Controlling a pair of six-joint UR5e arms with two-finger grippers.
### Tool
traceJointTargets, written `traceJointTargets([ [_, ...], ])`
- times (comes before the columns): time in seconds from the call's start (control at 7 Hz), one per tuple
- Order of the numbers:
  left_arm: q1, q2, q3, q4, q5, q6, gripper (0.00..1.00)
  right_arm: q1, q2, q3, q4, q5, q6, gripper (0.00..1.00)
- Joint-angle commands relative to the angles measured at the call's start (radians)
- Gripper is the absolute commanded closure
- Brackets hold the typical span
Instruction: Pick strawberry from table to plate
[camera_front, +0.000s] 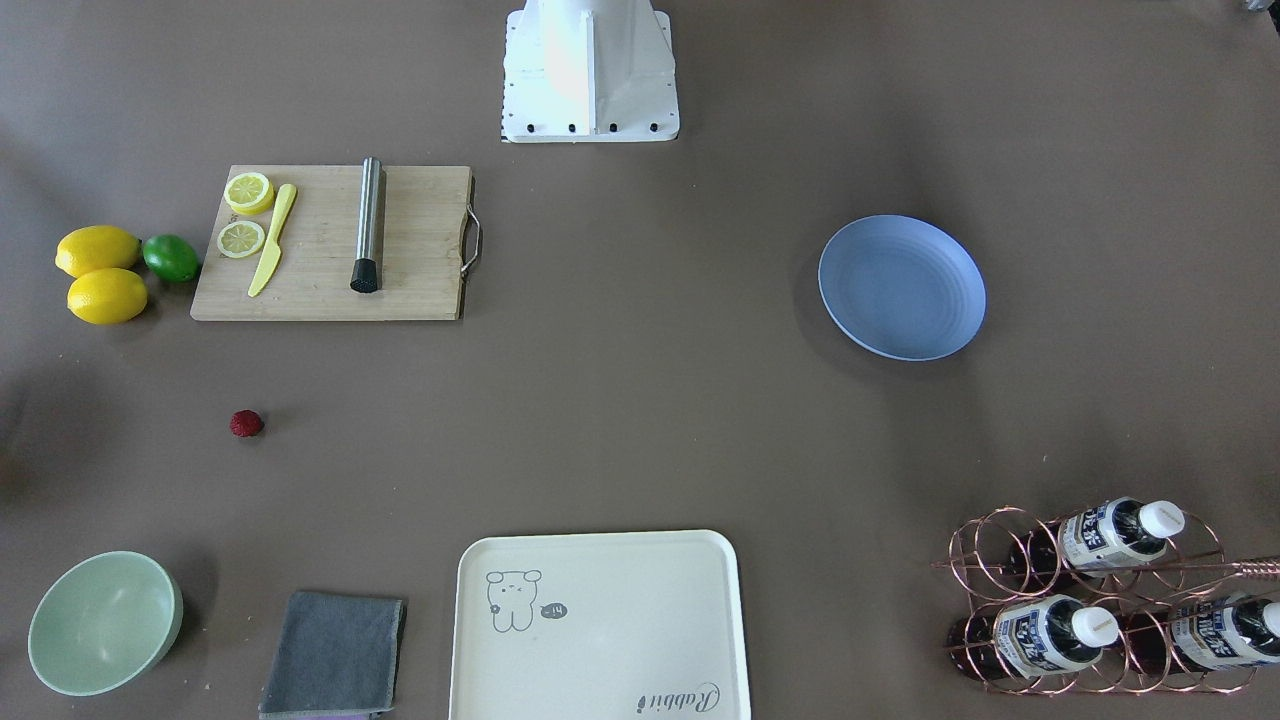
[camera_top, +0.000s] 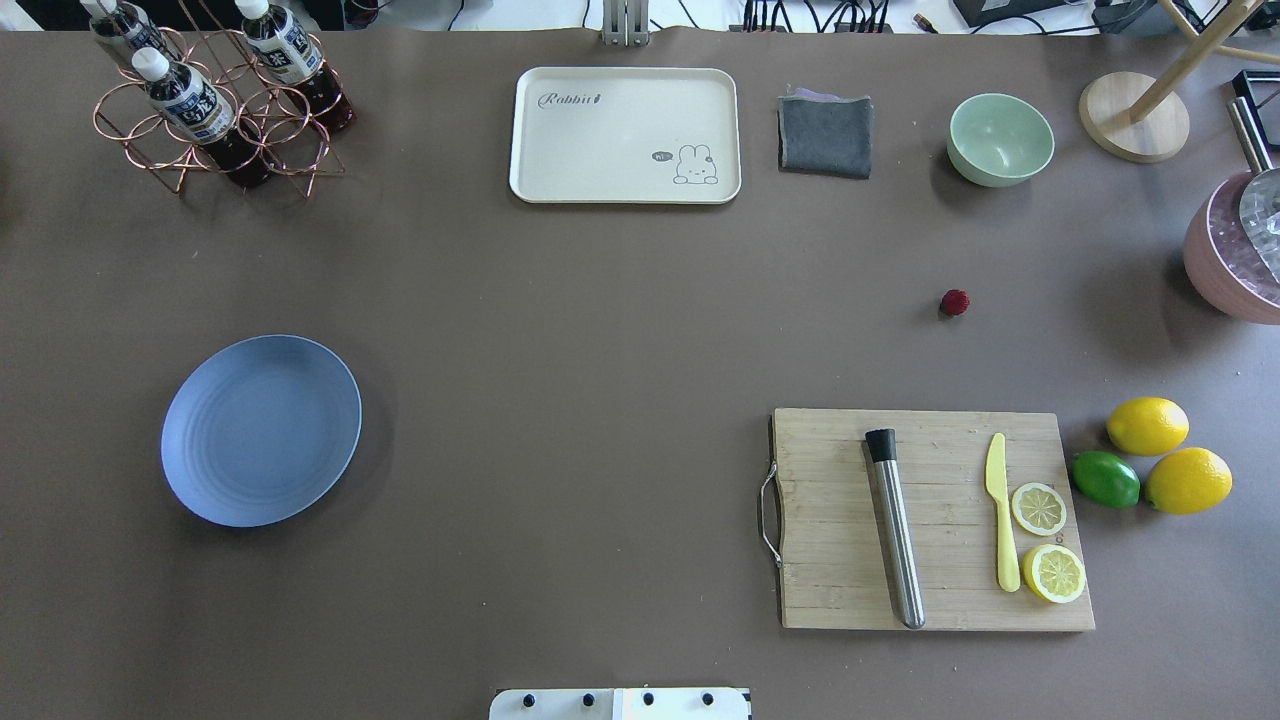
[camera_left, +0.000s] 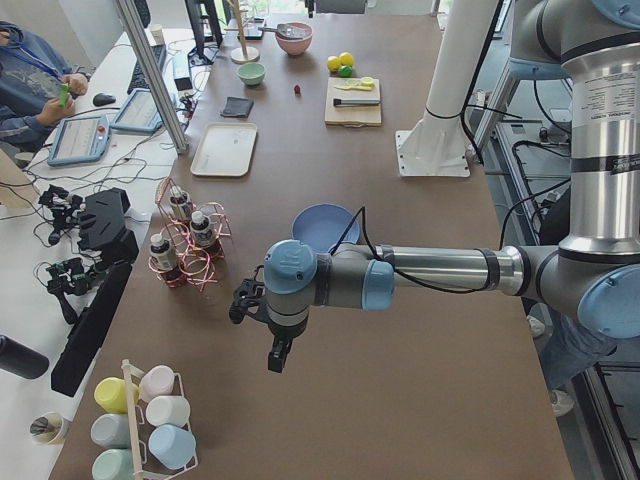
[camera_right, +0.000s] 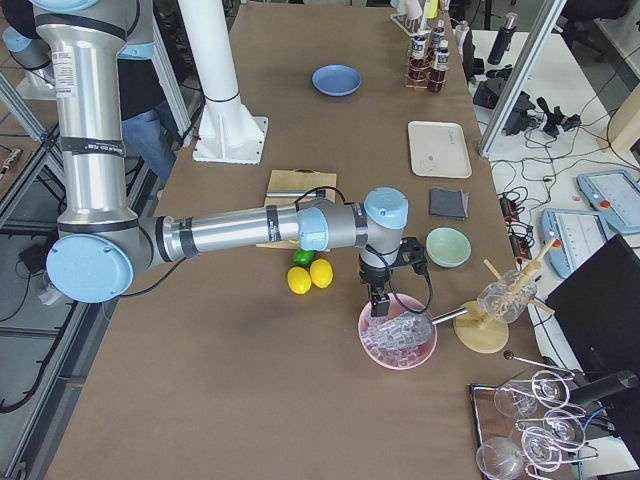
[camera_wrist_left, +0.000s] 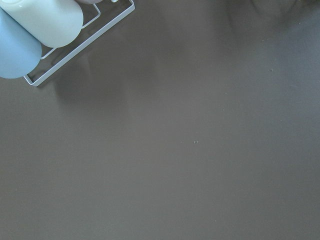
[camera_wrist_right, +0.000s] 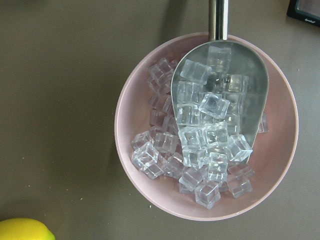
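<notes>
The strawberry (camera_front: 246, 423) (camera_top: 954, 302), small and dark red, lies alone on the brown table (camera_front: 640, 420) between the cutting board and the green bowl. On the far side of the table sits the light-blue plate (camera_front: 900, 288) (camera_top: 260, 430), with nothing on it. My left gripper (camera_left: 276, 356) shows only in the exterior left view. It hangs over bare table past the plate (camera_left: 325, 225), and I cannot tell its state. The exterior right view shows my right gripper (camera_right: 378, 302). It points down over a pink bowl of ice, and I cannot tell its state either.
A wooden cutting board (camera_top: 930, 520) carries a steel muddler, a yellow knife and lemon slices. Two lemons and a lime (camera_top: 1105, 478) lie beside it. Along the far edge stand a cream tray (camera_top: 625, 135), grey cloth (camera_top: 825, 135), green bowl (camera_top: 1000, 138) and bottle rack (camera_top: 215, 110). The pink ice bowl (camera_wrist_right: 150, 107) holds a scoop.
</notes>
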Motion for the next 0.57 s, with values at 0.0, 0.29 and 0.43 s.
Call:
traceJointTargets([
  [0.0,0.001,0.0,0.001,0.001,-0.002,0.0,0.02,0.0,0.0,0.0,0.0,0.001,0.0,0.0],
  [0.29,0.003,0.002,-0.005,0.001,-0.054,0.0,0.02,0.0,0.0,-0.002,0.0,-0.001,0.0,0.0],
  [0.43,0.02,-0.006,0.001,0.001,-0.055,-0.002,0.02,0.0,0.0,-0.002,0.0,-0.002,0.0,0.0],
])
